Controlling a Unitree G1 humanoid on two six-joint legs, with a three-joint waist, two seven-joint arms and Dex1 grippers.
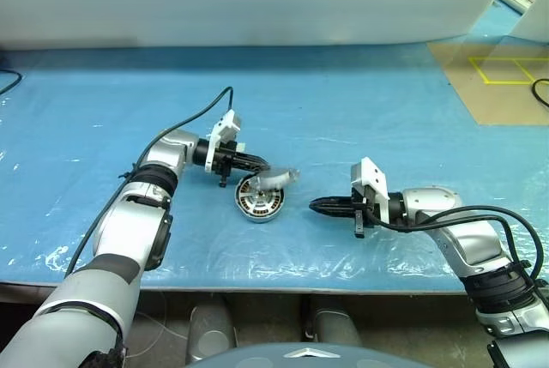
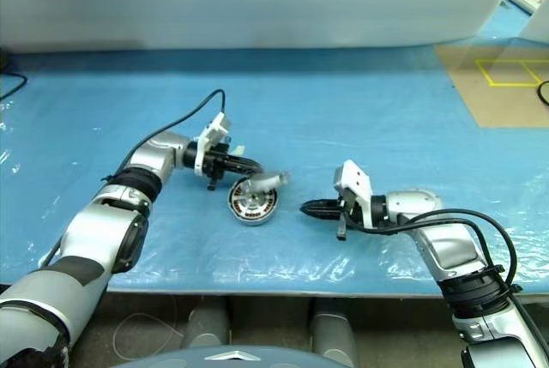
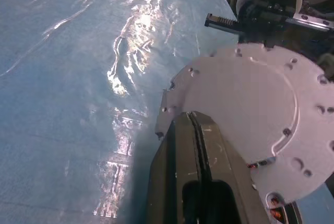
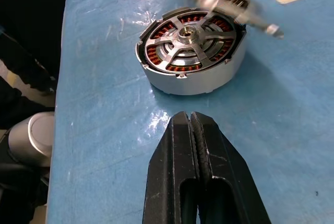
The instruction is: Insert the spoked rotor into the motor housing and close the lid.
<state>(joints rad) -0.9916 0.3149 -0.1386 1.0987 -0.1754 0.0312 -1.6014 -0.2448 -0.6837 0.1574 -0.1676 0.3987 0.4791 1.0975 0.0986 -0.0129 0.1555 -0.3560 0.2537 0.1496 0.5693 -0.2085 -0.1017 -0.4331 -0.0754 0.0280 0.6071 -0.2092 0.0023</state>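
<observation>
The motor housing (image 1: 258,203) lies on the blue sheet, a round silver-grey case with copper windings inside. The spoked rotor (image 4: 180,51) sits in it, silvery spokes around a central hub. The lid (image 1: 278,178), held up by my left gripper, stands tilted halfway over it and looks blurred in the right wrist view. My left gripper (image 1: 261,167) is shut, its fingertips (image 3: 192,122) holding the lid, whose outer face is plain grey. My right gripper (image 1: 315,206) is shut and empty, a short way to the right of the housing and pointing at it.
A blue plastic sheet (image 1: 360,111) covers the table, whose front edge runs close below the housing. A brown mat with yellow tape (image 1: 502,76) lies at the back right. Black cables trail from both wrists. A white wall closes the back.
</observation>
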